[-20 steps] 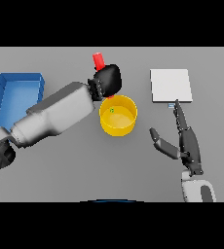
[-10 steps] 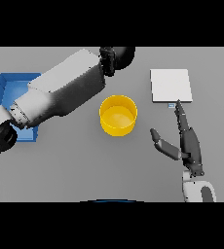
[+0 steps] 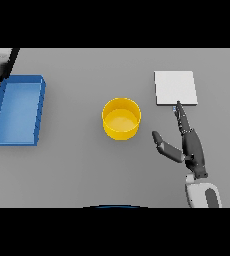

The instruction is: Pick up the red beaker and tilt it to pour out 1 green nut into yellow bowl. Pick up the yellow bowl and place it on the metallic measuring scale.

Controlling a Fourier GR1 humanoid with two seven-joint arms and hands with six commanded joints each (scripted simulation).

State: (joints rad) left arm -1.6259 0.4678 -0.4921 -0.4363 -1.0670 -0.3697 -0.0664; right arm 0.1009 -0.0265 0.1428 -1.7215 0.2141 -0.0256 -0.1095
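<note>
The grey table (image 3: 77, 170) bears a blue tray (image 3: 17, 111), yellow bowl (image 3: 121, 118) and metallic scale (image 3: 175, 87).

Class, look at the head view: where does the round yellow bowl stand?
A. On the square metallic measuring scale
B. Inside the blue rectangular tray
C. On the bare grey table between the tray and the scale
C: the round yellow bowl stands on the grey table, apart from the blue rectangular tray and the square metallic measuring scale.

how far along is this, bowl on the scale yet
Not yet. The yellow bowl sits on the table, apart from the metallic scale; whether a nut is inside can't be told. No red beaker shows. The open right hand holds nothing. Left to do: grasp the bowl and place it on the scale.
</note>
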